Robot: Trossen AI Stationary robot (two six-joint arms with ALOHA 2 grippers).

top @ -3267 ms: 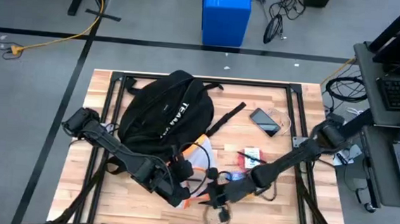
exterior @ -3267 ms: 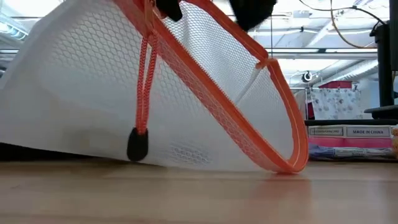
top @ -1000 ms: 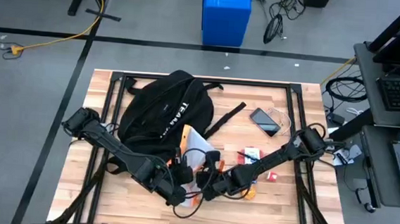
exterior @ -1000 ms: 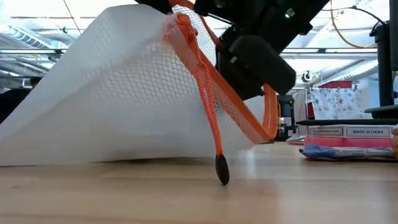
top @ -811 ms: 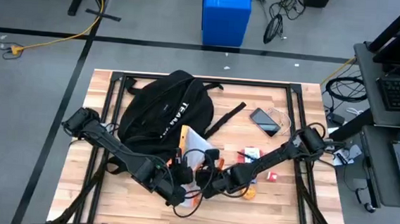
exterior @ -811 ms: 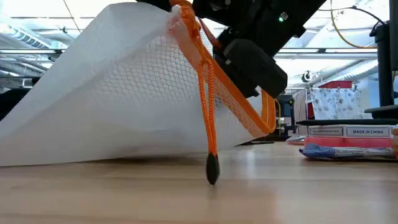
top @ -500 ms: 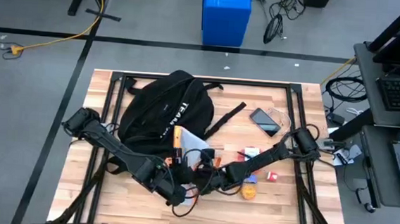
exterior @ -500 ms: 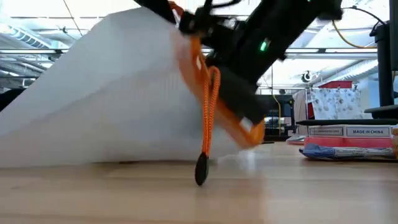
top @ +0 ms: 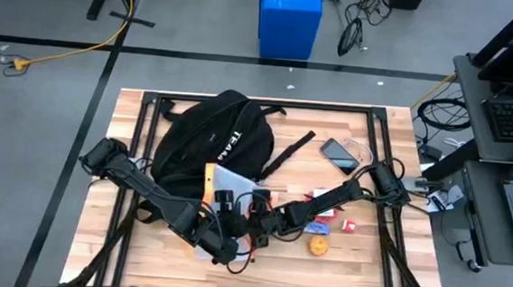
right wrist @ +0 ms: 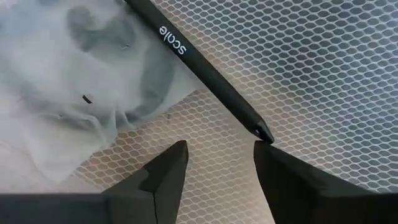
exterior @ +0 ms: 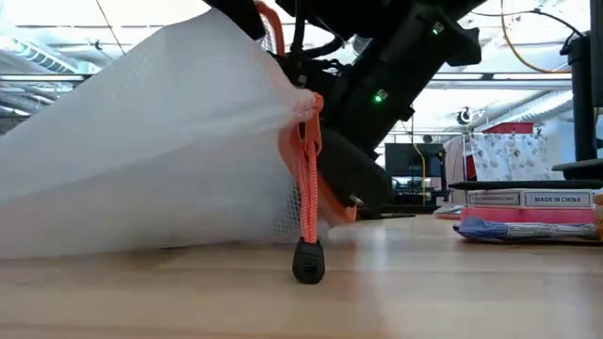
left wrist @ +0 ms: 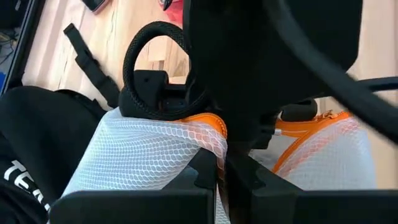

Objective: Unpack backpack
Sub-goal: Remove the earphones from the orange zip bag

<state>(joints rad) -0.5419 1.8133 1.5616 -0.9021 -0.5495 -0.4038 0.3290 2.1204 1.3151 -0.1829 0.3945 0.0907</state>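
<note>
The black backpack (top: 211,140) lies at the table's far left. Just in front of it a white mesh pouch (top: 228,185) with orange trim is held up by my left gripper (left wrist: 219,177), which is shut on its mouth edge. The pouch's orange zip cord hangs down, and its black pull (exterior: 308,259) touches the table. My right gripper (right wrist: 217,168) is open and reaches into the pouch's mouth. Its fingers are over the mesh, close to the tip of a black pen (right wrist: 205,68) that lies in the pouch. My left gripper pinches the pouch's mouth edge (left wrist: 208,140) between its two fingers, right by the orange trim. The pouch is raised on that side like a tent, and its lower side (exterior: 113,235) rests on the table.
To the right of the pouch lie a phone (top: 339,156), a snack packet (top: 321,200), a small red item (top: 348,226) and a round orange thing (top: 319,246). A black strap (top: 292,151) trails from the backpack. A blue bin (top: 290,19) stands on the floor beyond the table.
My right gripper has gone toward the table's left edge and into the pouch's mouth. The pouch has shifted left toward the backpack with it, and my right arm no longer hides the round orange thing. The zip cord has swung until it hangs straight down.
</note>
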